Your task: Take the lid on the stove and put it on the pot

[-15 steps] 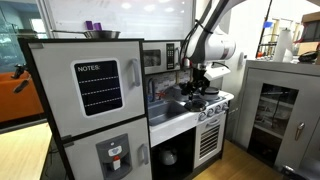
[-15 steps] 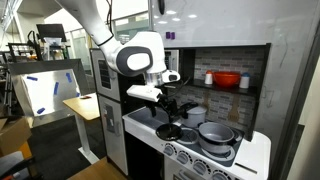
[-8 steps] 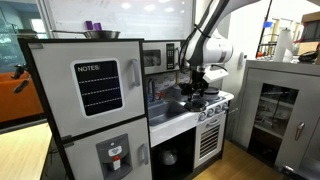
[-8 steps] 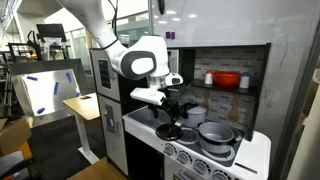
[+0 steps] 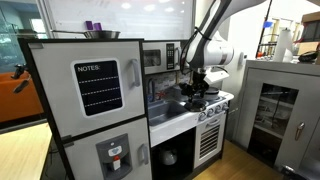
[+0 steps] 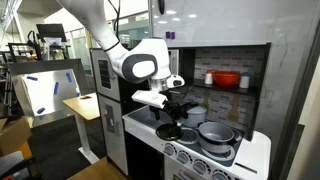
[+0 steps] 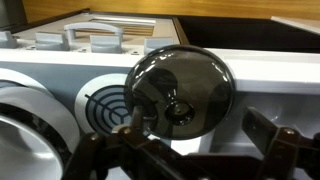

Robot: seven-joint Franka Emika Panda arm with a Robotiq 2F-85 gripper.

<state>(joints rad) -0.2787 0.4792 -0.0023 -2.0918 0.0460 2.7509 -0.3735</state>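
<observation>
The lid (image 7: 180,88) is a round, shiny black disc with a small centre knob. It lies flat on the white stove (image 7: 250,85) next to a black burner (image 7: 103,108). My gripper (image 7: 200,128) is open and hovers just above the lid, one finger at its left edge and one to its right. In an exterior view the gripper (image 6: 170,106) hangs over the stove (image 6: 250,155), with the lid (image 6: 168,131) below it. The pot (image 6: 215,133), silvery with a light grey inside, stands on the burner beside the lid. In an exterior view lid and pot are both visible.
A grey fridge with a NOTES board (image 5: 97,88) stands beside the stove. A red bowl (image 6: 227,79) sits on the shelf behind the stove. A shallow steel bowl (image 6: 197,113) rests behind the pot. A grey cabinet (image 5: 280,100) stands close by.
The arm has sunk slightly toward the stove top, with the gripper still open. The lid and the pot have not moved.
</observation>
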